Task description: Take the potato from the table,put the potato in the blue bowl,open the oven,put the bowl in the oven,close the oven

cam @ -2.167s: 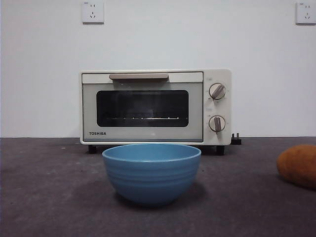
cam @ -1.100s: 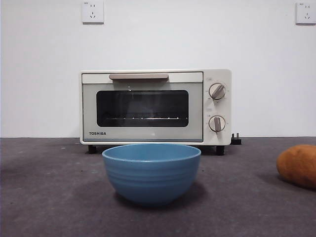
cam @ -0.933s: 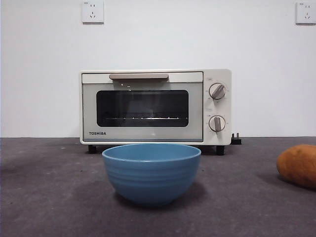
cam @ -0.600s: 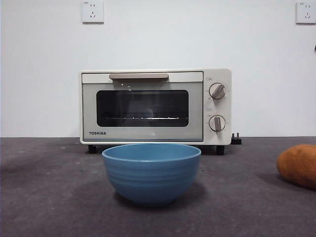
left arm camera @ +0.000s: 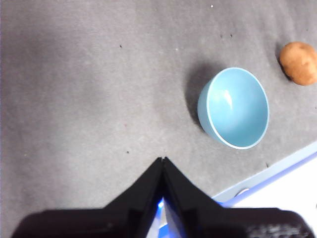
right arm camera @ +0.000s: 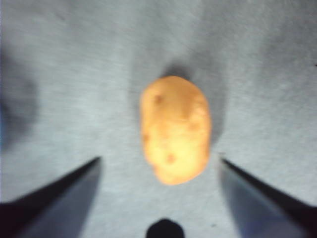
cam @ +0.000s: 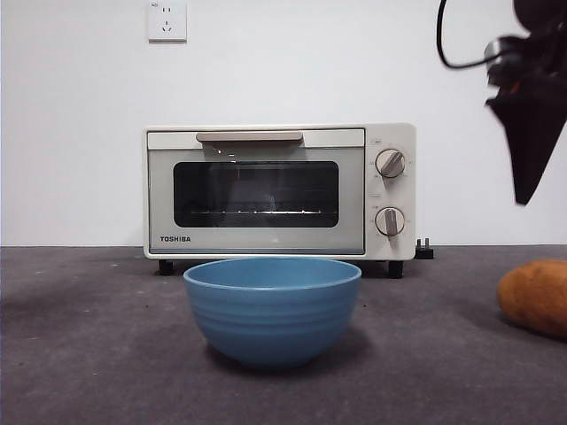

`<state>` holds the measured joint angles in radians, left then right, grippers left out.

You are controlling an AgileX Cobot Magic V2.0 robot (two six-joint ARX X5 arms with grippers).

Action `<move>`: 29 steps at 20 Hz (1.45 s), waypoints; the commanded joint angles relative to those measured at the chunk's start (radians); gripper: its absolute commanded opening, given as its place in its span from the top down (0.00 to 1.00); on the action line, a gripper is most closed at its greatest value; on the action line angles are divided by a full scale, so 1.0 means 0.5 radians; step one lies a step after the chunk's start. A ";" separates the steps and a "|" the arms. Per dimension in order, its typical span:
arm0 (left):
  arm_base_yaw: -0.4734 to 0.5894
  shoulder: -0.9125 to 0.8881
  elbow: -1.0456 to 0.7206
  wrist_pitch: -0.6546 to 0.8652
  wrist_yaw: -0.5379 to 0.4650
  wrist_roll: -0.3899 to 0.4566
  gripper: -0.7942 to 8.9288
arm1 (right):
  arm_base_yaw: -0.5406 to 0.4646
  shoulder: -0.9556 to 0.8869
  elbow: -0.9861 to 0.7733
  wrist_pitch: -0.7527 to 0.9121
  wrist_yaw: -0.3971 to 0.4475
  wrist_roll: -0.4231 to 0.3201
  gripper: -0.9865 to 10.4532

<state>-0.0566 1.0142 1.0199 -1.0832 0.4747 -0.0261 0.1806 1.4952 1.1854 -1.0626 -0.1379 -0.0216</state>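
Front view: the blue bowl (cam: 272, 310) stands upright on the counter (cam: 89, 354), near and central. Behind it, farther back, the oven (cam: 279, 190) sits with its door shut, the bar handle (cam: 249, 137) across the top of the door and two knobs (cam: 390, 164) on its right side. The potato (cam: 535, 296) lies on the counter at the right edge, well apart from the bowl and partly cut off by the frame. Above it, at the top right corner, a dark end effector (cam: 530, 115) with a black cable (cam: 456, 53) hangs in the air, its tip pointing down and clear of the potato. A wall socket (cam: 166, 19) shows on the wall above the oven.

Left wrist view: the left end effector (left arm camera: 162, 159) has its two black jaws pressed together with nothing between them, over bare counter (left arm camera: 74, 99). The blue bowl (left arm camera: 234, 107) is empty and lies to one side of it, and the potato (left arm camera: 299, 62) rests beyond the bowl, apart from it.

Right wrist view: the picture is blurred. The right end effector (right arm camera: 159, 161) has its jaws spread wide and holds nothing. The potato (right arm camera: 175, 129) lies on the counter (right arm camera: 74, 74) between the jaw tips as seen from above, touching neither.
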 commanded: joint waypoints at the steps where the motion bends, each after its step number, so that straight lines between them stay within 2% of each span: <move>1: -0.012 0.001 0.008 0.011 0.007 0.024 0.92 | 0.024 0.085 0.006 0.050 0.037 -0.043 0.27; 8: -0.029 0.001 0.008 0.014 -0.006 0.062 0.92 | 0.034 0.342 0.006 0.152 0.031 -0.133 0.28; 16: -0.029 0.001 0.008 0.016 -0.007 0.063 0.92 | 0.034 0.487 0.006 0.221 0.029 -0.153 0.29; 22: -0.029 0.001 0.008 0.026 -0.007 0.062 0.92 | 0.034 0.504 0.006 0.113 0.029 -0.153 0.61; 24: -0.029 0.001 0.008 0.031 -0.007 0.063 0.92 | 0.034 0.517 0.006 0.095 0.015 -0.155 0.81; 25: -0.029 0.001 0.008 0.030 -0.007 0.068 0.92 | 0.034 0.517 0.006 0.097 -0.014 -0.159 0.88; 26: -0.029 0.001 0.008 0.028 -0.007 0.074 0.92 | 0.034 0.517 0.006 0.084 -0.044 -0.159 0.91; 29: -0.029 0.001 0.008 0.027 -0.007 0.075 0.92 | 0.034 0.515 0.008 -0.037 -0.053 -0.152 0.92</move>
<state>-0.0685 1.0142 1.0203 -1.0756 0.4709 -0.0067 0.1959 1.7443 1.1866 -1.0855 -0.1604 -0.0937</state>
